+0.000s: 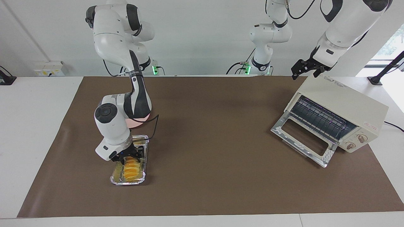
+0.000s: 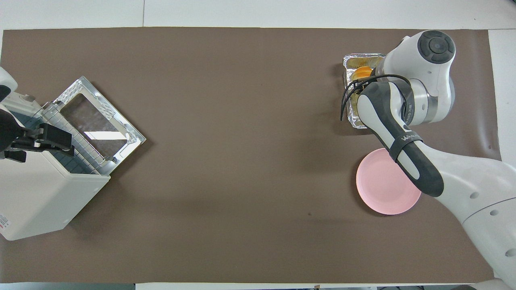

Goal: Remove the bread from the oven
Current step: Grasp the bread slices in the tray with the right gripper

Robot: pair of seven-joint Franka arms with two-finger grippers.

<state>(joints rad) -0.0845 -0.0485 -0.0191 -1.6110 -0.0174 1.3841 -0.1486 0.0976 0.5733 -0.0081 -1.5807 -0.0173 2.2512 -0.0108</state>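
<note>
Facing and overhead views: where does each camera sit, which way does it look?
Facing view: high across the table, looking at the robots; both arms show, left end effector over the oven, right end effector at the bread in the foil tray.
Overhead view: above the robots' end, looking steeply down; right arm and left end effector show.
Shared: oven, bread, pink plate, half a turn apart.
</note>
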